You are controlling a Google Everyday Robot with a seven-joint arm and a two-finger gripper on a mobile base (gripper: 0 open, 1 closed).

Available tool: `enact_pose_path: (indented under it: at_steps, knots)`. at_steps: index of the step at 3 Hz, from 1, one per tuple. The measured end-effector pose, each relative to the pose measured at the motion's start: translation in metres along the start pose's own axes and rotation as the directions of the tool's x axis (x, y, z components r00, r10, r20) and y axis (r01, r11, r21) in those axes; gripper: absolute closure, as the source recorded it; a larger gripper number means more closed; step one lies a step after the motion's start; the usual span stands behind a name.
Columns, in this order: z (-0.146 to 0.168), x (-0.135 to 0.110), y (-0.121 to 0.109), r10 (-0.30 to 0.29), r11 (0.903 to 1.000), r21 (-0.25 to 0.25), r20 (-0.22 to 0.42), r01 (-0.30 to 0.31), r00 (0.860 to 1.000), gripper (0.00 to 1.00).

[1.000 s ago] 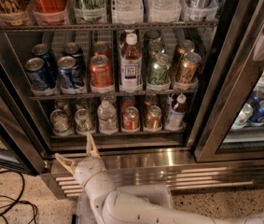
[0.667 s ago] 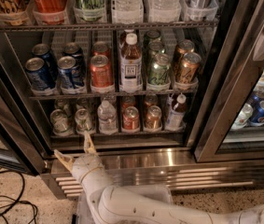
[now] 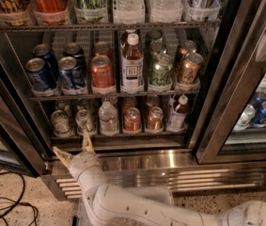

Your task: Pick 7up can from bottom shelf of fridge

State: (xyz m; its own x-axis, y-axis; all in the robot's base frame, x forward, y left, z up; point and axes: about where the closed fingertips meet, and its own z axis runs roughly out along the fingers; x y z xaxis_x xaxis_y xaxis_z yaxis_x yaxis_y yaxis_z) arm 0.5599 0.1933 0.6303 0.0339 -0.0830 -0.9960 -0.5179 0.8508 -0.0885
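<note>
The fridge (image 3: pixel 226 79) stands open in front of me. Its bottom shelf (image 3: pixel 118 136) carries front-row drinks in lanes. Two pale green-and-silver cans stand at its left end. I take the one in the second lane for the 7up can (image 3: pixel 83 121); the other (image 3: pixel 60 123) stands left of it. Their lettering does not show. My gripper (image 3: pixel 74 147) is open, low in front of the shelf's left end, just below these cans. One fingertip (image 3: pixel 87 139) points up at the 7up can and the other fingertip (image 3: pixel 58 153) splays left. It holds nothing.
On the bottom shelf, right of the pale cans, stand a water bottle (image 3: pixel 107 119), a red can (image 3: pixel 132 120), a copper can (image 3: pixel 154 119) and a small bottle (image 3: pixel 177 113). The steel base grille (image 3: pixel 170 178) lies below. Black cables (image 3: pixel 5 206) lie on the floor at left.
My gripper has crept slightly up and left, closer to the bottom shelf's left end. The cans have not moved.
</note>
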Motion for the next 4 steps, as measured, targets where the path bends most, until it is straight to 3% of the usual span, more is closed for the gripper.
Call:
enact_pose_path:
  at_steps: [1, 2, 3, 4]
  knots:
    - [0.006, 0.002, -0.001, -0.006, 0.9992, 0.04, 0.014, 0.005, 1.0, 0.24]
    - [0.007, 0.006, -0.013, 0.011, 0.992, 0.125, 0.011, -0.012, 1.0, 0.24]
    - [0.007, 0.016, -0.03, 0.03, 0.9764, 0.214, -0.017, -0.026, 0.999, 0.25]
    - [0.012, 0.019, -0.034, 0.015, 0.9701, 0.243, -0.03, -0.007, 0.999, 0.28]
